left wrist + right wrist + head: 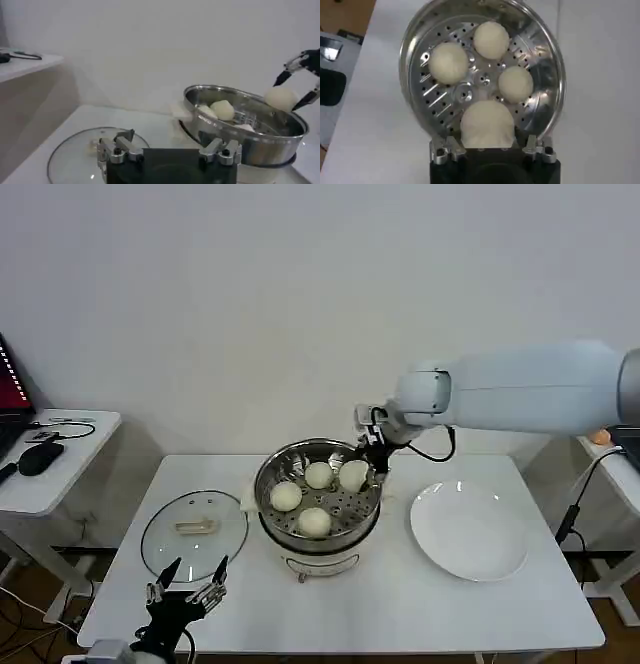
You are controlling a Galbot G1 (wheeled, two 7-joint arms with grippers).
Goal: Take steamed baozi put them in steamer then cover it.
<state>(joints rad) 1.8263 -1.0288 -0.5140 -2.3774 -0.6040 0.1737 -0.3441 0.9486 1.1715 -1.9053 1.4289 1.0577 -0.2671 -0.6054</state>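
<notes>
Fingers (216, 582) of the left gripper (188, 584) are spread wide and empty at the near table edge, just in front of the cover (194, 530). That glass lid lies flat on the white table (450, 604) beside the steamer (318, 496), to its left, handle up, so I take the arm to be waiting there for the covering step.

Three baozi (315, 521) already rest on the perforated tray. The fourth baozi (353, 475) sits at the steamer's far right rim, between the jaws of the right gripper (374, 456). Whether the jaws grip it or have just let go I cannot tell; the bun seems to be on or just above the tray.

Right of the steamer, the white plate (470, 532) is bare, presumably where the buns came from.
</notes>
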